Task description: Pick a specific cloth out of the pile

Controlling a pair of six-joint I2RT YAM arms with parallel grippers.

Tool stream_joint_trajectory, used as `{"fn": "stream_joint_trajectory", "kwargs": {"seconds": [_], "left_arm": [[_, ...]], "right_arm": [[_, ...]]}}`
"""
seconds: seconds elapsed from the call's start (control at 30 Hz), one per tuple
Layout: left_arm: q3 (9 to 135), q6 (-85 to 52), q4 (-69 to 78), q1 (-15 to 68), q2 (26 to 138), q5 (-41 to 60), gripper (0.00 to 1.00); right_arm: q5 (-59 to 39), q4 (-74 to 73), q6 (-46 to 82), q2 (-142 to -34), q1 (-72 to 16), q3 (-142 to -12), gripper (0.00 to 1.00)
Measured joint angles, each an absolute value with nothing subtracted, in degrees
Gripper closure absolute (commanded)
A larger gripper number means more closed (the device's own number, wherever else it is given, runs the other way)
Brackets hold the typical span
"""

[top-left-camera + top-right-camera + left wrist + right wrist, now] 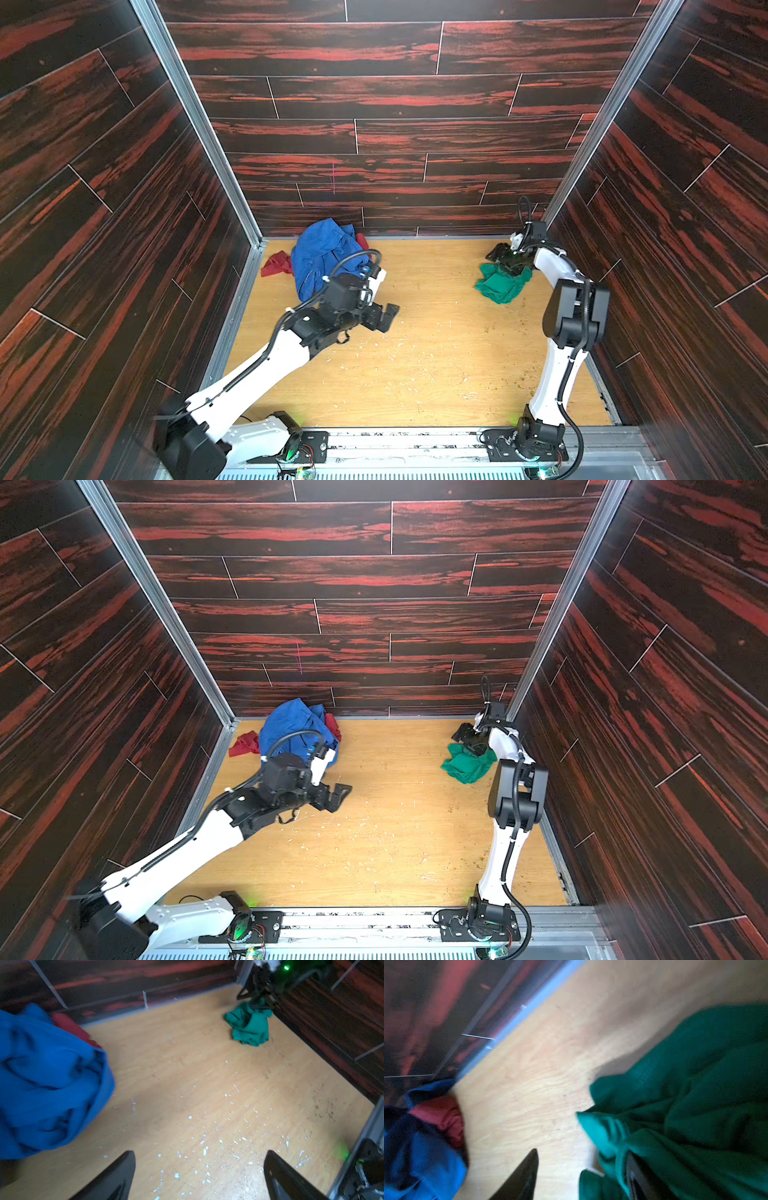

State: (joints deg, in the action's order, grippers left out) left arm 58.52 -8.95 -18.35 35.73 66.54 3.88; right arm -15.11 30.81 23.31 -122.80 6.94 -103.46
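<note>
Wood-grain table point(415, 365) inside dark red-streaked walls point(395, 104) carries the pile point(320, 259) far left and the cloth point(500, 286) far right, well apart. The right arm point(557, 365) stands folded, elbow high, its right gripper point(505, 262) angled down onto the cloth's far edge, 2 fingers point(525, 1172) parted, green fabric against 1. The left arm point(257, 365) reaches high, left gripper point(388, 318) spread wide beside the pile.

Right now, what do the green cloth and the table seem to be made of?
Green cloth: soft matte fabric, perhaps cotton; it crumples into loose folds. Table: pale wood-grain board with low sheen; laminate or plywood, I cannot tell.
</note>
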Motion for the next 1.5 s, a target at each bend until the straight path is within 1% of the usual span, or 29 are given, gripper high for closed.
{"fn": "stream_joint_trajectory", "kwargs": {"seconds": [0.13, 0.23, 0.27, 0.47, 0.57, 0.67, 0.8, 0.9, 1.07, 1.2, 1.3, 1.37, 1.5], "left_arm": [[57.45, -9.02, -18.41, 32.62, 62.81, 2.57, 0.01], [57.08, -9.13, -18.59, 30.44, 61.04, 0.80, 0.01], [57.08, -9.23, -18.68, 29.71, 60.75, -0.23, 0.01], [55.90, -10.33, -19.38, 23.81, 58.89, -3.51, 0.01], [55.16, -10.74, -19.51, 21.96, 58.19, -3.55, 0.01], [54.68, -11.05, -19.53, 21.91, 57.87, -3.09, 0.01], [53.47, -11.22, -19.79, 21.71, 56.47, -3.51, 0.01], [51.83, -11.42, -19.92, 20.12, 54.46, -5.85, 0.01], [45.63, -13.17, -17.91, 14.22, 51.18, -19.20, 0.01], [39.92, -14.00, -14.24, 8.34, 50.13, -26.68, 0.01], [35.16, -12.80, -7.94, 5.13, 50.70, -29.82, 0.01], [30.70, -11.16, -1.65, 4.38, 51.62, -31.05, 0.01], [22.39, -8.82, 10.41, 3.70, 56.18, -32.42, 0.01]], "right_arm": [[-15.68, 31.79, 23.22, -119.46, 7.05, -104.51, 0.27], [-16.03, 32.34, 23.09, -116.86, 7.07, -105.38, 0.18], [-16.14, 32.53, 22.85, -115.77, 7.07, -105.36, 0.16], [-16.21, 32.51, 22.15, -107.50, 7.07, -102.06, 0.16], [-16.93, 32.84, 21.85, -107.24, 7.09, -103.33, 0.16], [-17.72, 31.75, 22.04, -107.11, 7.09, -100.75, 0.16], [-16.95, 27.94, 22.31, -104.27, 7.09, -89.67, 0.16], [-14.55, 26.02, 22.59, -98.91, 7.42, -79.53, 0.15], [-11.70, 16.62, 24.56, -82.81, 12.34, -59.44, 0.14], [-7.99, 9.82, 24.36, -71.88, 14.74, -46.06, 0.13], [-5.52, 5.43, 23.00, -65.32, 14.35, -38.06, 0.13], [-4.45, 1.65, 20.75, -61.69, 14.33, -32.95, 0.13], [-4.01, -8.12, 16.73, -60.38, 14.31, -24.36, 0.13]]}}
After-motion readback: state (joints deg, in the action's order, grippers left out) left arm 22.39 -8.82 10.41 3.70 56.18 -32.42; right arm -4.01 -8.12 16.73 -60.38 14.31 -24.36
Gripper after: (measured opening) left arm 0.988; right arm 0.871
